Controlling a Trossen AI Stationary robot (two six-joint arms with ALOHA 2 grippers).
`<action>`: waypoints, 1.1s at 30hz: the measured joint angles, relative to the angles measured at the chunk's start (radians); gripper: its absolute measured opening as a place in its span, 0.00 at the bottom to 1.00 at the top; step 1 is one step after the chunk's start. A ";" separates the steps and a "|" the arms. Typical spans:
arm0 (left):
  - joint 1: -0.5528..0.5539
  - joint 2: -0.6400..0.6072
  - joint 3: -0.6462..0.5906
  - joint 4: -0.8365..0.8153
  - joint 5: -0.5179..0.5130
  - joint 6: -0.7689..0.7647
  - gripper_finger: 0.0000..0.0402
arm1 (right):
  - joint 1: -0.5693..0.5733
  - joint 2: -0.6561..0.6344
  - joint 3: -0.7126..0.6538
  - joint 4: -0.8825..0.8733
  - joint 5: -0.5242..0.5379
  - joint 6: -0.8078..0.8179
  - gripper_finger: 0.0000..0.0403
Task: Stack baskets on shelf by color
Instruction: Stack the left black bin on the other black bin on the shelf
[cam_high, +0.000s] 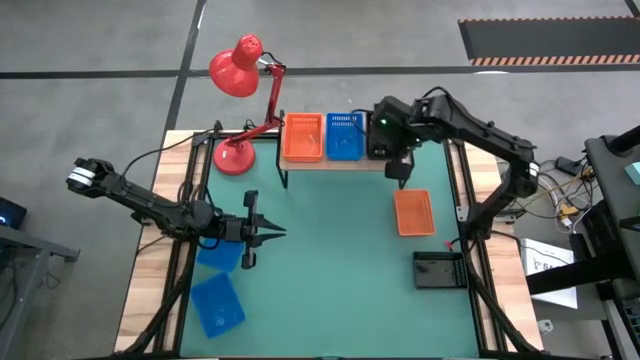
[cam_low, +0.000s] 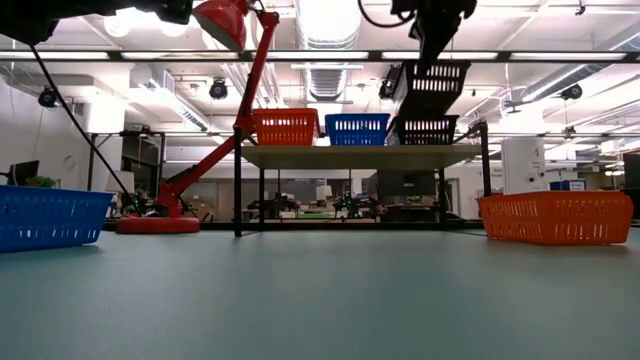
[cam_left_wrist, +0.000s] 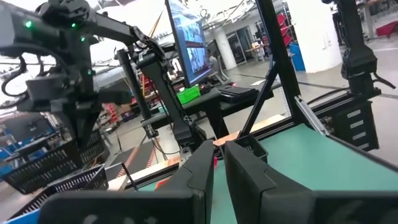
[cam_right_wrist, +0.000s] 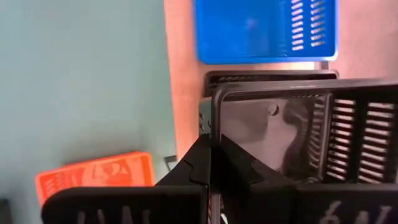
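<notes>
Green table (cam_high: 330, 270) holds two blue baskets (cam_high: 217, 305), one orange, one black; shelf (cam_low: 360, 155) carries three baskets; right gripper (cam_right_wrist: 214, 163) pinches another black basket (cam_low: 433, 90); left gripper (cam_high: 262, 233) pressed together.

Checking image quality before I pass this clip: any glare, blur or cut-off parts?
Low view: bright ceiling lights glare, leaving the held black basket backlit. Right wrist view: that basket sits close and soft, pincer shut on its rim. Left wrist view: background tilted, slightly blurred. High view: evenly lit, sharp.
</notes>
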 joint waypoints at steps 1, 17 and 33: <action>0.000 0.000 0.001 0.000 0.000 0.005 0.06 | -0.007 0.005 0.000 0.002 0.000 -0.005 0.02; 0.001 0.000 0.001 0.010 0.000 0.008 0.06 | -0.018 0.097 0.001 0.031 0.008 -0.043 0.02; 0.001 0.000 0.001 0.019 0.000 0.005 0.06 | -0.018 0.127 0.001 0.036 0.010 -0.024 0.02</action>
